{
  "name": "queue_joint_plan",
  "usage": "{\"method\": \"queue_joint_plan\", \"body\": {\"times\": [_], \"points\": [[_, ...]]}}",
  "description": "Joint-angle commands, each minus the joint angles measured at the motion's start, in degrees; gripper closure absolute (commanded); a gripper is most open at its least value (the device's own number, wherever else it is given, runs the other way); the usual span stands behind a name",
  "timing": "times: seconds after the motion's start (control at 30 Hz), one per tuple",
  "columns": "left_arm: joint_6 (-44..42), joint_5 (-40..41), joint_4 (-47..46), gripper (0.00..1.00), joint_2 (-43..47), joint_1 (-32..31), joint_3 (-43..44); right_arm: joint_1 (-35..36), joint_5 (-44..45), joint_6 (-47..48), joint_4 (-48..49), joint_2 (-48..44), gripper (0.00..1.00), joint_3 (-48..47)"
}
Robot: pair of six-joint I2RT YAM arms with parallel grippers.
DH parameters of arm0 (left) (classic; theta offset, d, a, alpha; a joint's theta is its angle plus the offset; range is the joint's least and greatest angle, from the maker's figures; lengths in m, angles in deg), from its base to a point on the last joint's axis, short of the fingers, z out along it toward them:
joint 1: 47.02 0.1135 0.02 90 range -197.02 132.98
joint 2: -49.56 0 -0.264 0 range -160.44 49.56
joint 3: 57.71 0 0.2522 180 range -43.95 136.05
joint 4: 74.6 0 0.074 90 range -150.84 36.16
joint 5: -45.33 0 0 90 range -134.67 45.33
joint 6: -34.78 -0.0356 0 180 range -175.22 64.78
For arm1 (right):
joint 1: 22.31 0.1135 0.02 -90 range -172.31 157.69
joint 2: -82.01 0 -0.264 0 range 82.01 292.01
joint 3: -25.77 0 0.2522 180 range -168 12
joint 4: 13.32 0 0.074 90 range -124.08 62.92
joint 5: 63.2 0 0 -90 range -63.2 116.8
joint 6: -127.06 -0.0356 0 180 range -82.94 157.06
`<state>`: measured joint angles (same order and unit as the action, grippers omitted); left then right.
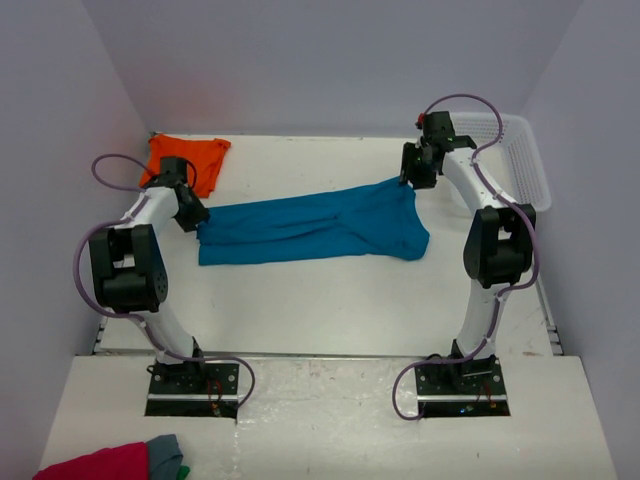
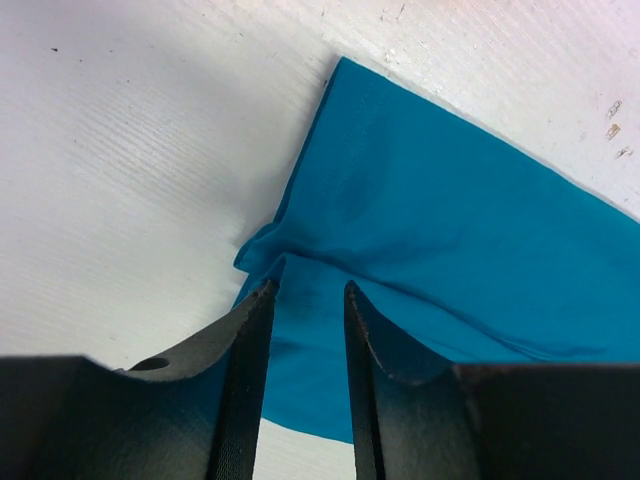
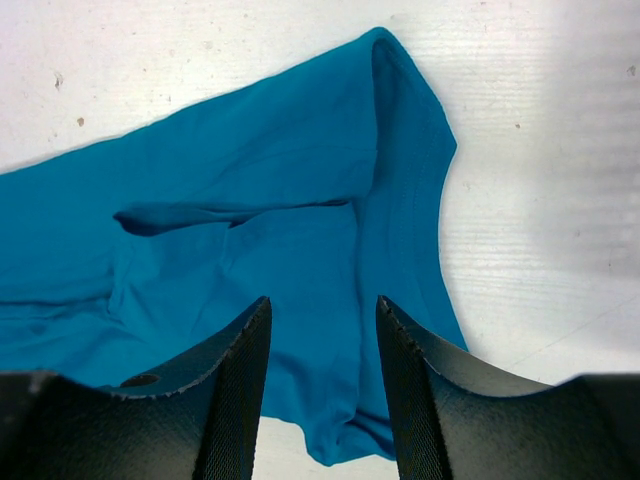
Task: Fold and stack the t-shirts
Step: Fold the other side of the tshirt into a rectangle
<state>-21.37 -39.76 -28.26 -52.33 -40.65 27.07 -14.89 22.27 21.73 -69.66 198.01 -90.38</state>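
The teal-blue t-shirt (image 1: 310, 228) lies stretched out in a long band across the middle of the table. The orange t-shirt (image 1: 185, 156) lies crumpled at the back left corner. My left gripper (image 1: 197, 222) is at the teal tee's left end; in the left wrist view it (image 2: 308, 288) is open, its fingers standing over a puckered edge of the teal cloth (image 2: 440, 220). My right gripper (image 1: 408, 182) is at the tee's far right corner; in the right wrist view it (image 3: 323, 303) is open above the flat teal cloth (image 3: 250, 180), holding nothing.
A white mesh basket (image 1: 522, 160) stands at the back right by the right arm. A crimson-pink cloth (image 1: 100, 463) and a grey cloth (image 1: 166, 452) lie on the near shelf at the bottom left. Purple walls close in the table on three sides.
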Motion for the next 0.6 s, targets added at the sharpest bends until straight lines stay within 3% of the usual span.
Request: {"method": "queue_joint_plan", "body": {"times": [0.0,0.57], "points": [[-0.3,0.8,0.4,0.64,2.2,0.6,-0.5,-0.3,-1.6,0.5,0.8,-2.5,0.52,0.0],[0.0,-1.1,-1.5,0.68,-1.0,0.6,-1.0,-0.7,-1.8,0.6,0.9,-3.6,0.52,0.4]]}}
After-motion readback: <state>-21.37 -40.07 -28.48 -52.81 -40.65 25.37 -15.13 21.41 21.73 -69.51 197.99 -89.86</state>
